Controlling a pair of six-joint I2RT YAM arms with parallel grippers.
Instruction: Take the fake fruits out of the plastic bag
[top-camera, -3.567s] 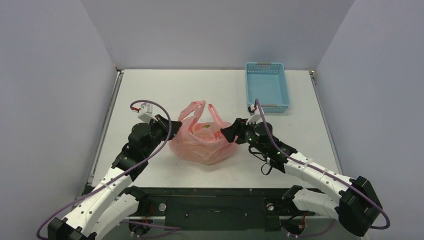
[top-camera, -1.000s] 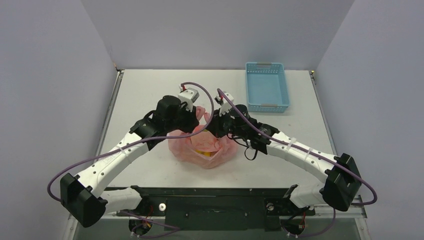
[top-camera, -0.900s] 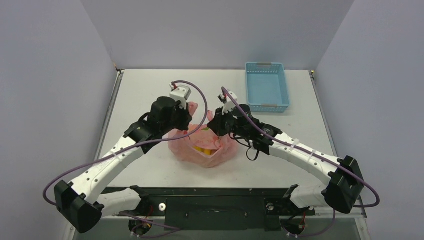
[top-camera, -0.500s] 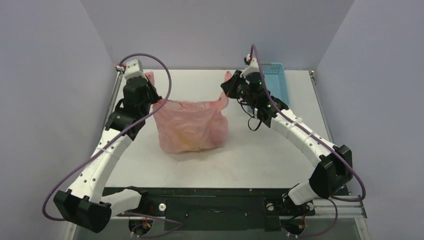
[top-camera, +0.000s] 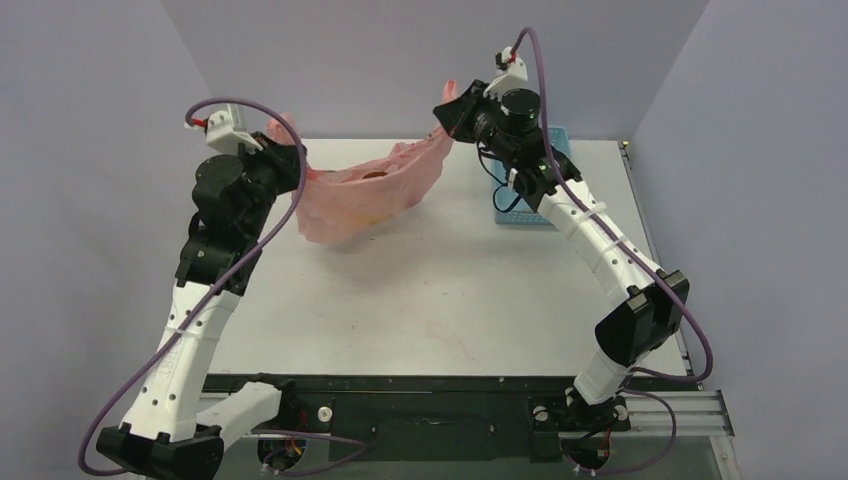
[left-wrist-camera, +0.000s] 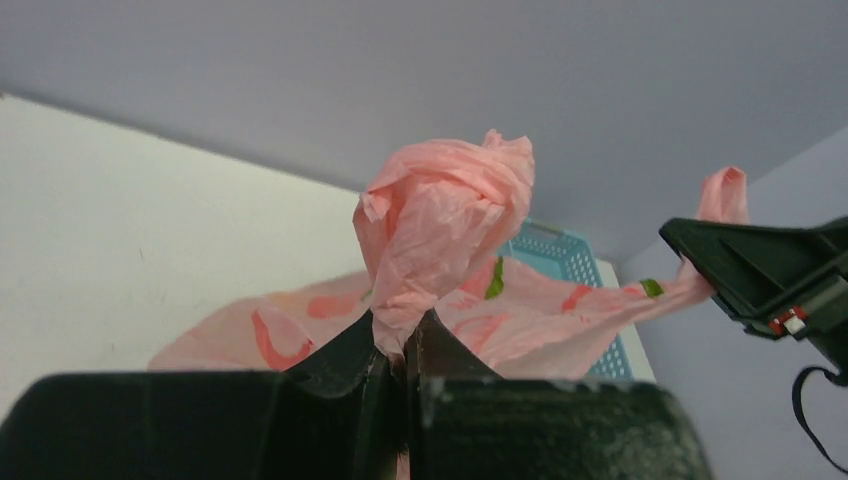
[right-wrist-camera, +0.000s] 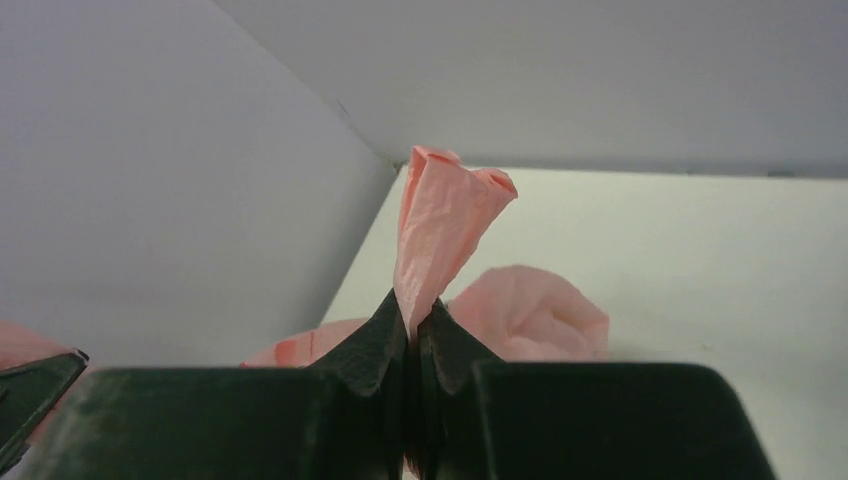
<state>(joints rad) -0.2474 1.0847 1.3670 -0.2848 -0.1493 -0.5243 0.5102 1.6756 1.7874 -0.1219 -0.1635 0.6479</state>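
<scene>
Two pinches: left hand and right hand each clamp a handle of the plastic bag, upper frame; its print is red-green marks.

Light-blue slotted basket is located at the far right corner of the worktop, with its long side set along the right edge. It is largely occluded in the top view, and one end of it is also caught in the left wrist view. The worktop is white and matte. It is enclosed by plain lilac-grey walls on the left, far and right sides. A black frame is mounted along the near edge.
</scene>
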